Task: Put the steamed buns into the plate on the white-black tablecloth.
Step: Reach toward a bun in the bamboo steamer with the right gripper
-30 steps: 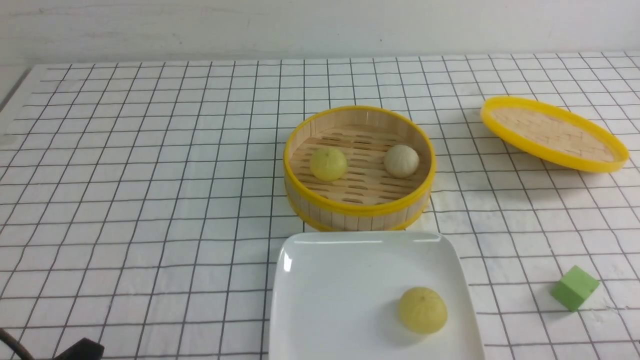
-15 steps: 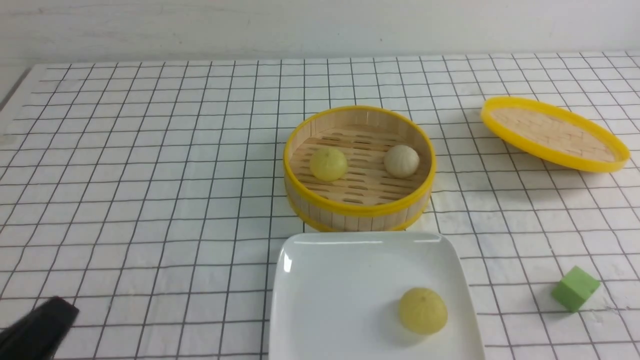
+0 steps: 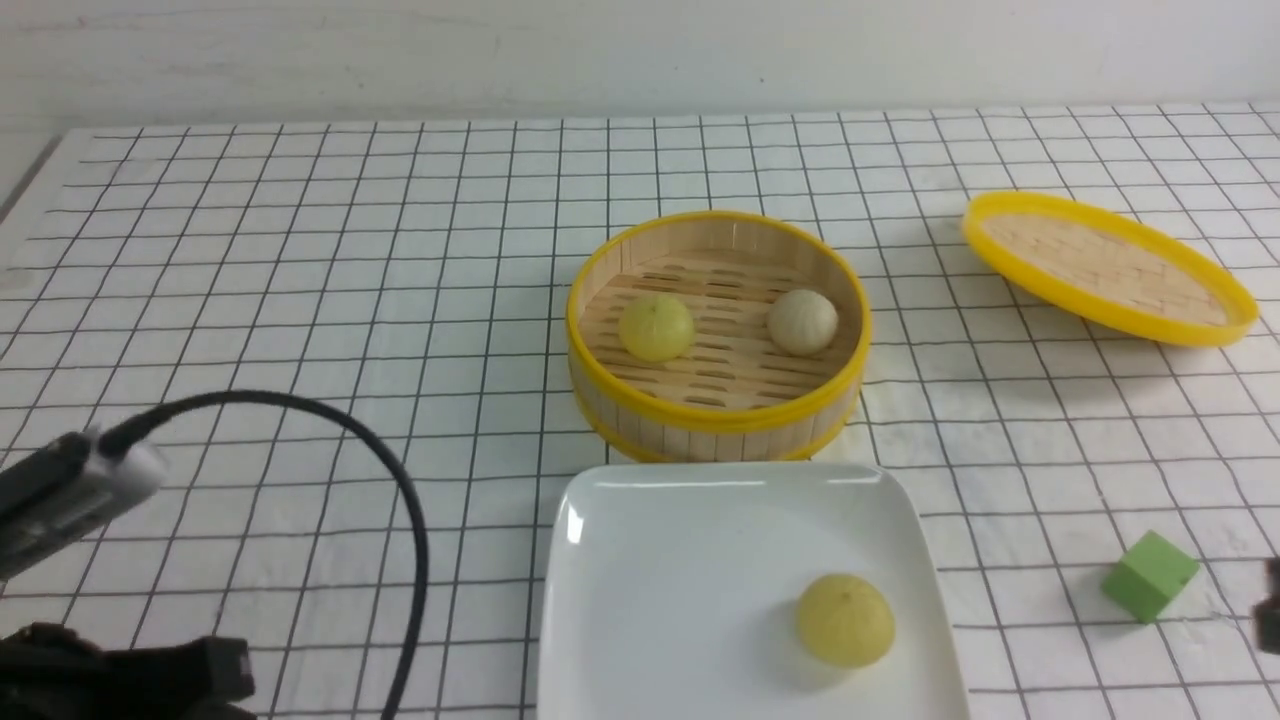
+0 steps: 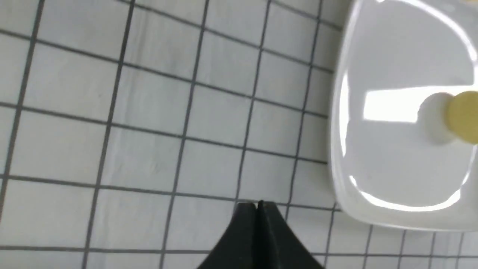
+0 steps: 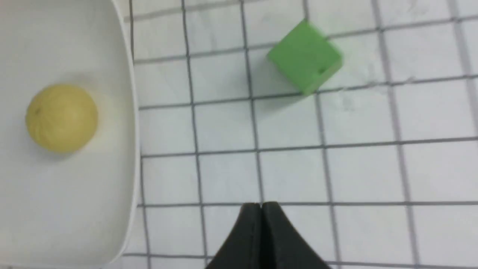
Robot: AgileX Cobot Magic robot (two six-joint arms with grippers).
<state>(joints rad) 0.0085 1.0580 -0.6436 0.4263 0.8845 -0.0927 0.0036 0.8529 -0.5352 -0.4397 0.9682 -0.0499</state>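
One pale yellow bun (image 3: 845, 620) lies in the white square plate (image 3: 650, 560) at the near middle; it also shows in the right wrist view (image 5: 61, 117) and at the edge of the left wrist view (image 4: 465, 116). A second yellow bun (image 3: 656, 327) and an off-white bun (image 3: 802, 321) sit in the bamboo steamer (image 3: 718, 420) behind the plate. My left gripper (image 4: 258, 204) is shut and empty over the grid cloth (image 3: 300, 300) left of the plate (image 4: 403, 216). My right gripper (image 5: 260, 205) is shut and empty over the cloth right of the plate (image 5: 127, 149).
The steamer lid (image 3: 1105, 265) lies tilted at the far right. A green cube (image 3: 1150, 575) sits right of the plate, also in the right wrist view (image 5: 304, 56). The left arm with its black cable (image 3: 400, 500) fills the near left corner.
The left arm has come up into the front view at the near left, cable now arching over the cloth. A dark bit of the right arm appears at the right edge.
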